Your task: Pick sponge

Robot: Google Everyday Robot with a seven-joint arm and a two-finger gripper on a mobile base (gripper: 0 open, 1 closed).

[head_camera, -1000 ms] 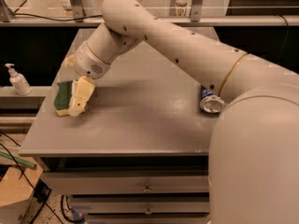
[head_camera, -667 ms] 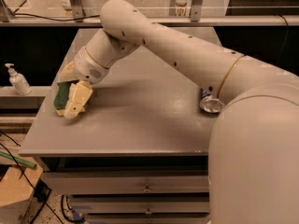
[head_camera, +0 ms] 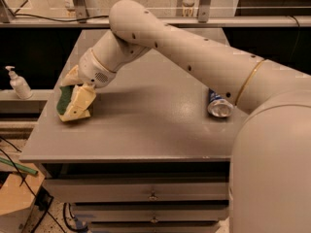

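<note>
Arm [head_camera: 194, 52] reaches leftward over table [head_camera: 146, 125], wrist angled down; gripper [head_camera: 73, 95] near left edge, fingers [head_camera: 81, 103] pinching sponge [head_camera: 63, 100].

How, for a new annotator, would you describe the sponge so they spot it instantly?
On the grey table, follow the arm to the gripper near the left edge. The sponge sits right at the gripper: a small block with a dark green face, unlike the shiny can lying across the table.
</note>
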